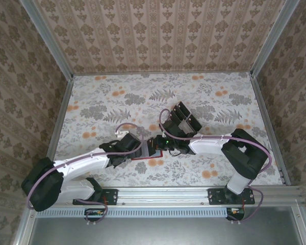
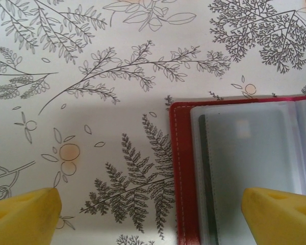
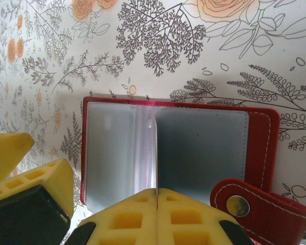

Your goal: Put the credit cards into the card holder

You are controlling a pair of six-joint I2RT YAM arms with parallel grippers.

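Card holder [image 3: 260, 148], a red wallet with clear plastic sleeves [image 3: 199, 148], lies open and flat on the floral table [image 2: 92, 102] between the two grippers, its snap tab [image 3: 255, 209] folded outward. Right gripper [image 3: 157, 196] is closed tight at the wallet's near edge, where one black card stands on edge at the finger seam; I cannot tell whether it is pinched. Left gripper [image 2: 153, 214] gapes wide and empty, one yellow fingertip [image 2: 280, 214] over the sleeves. Black credit cards [image 1: 183, 116] sit farther back on the table.

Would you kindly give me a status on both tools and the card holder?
Left tool open, straddling edge of card holder. Right tool shut over its clear sleeves. Holder open. Snap tab beside right tool.
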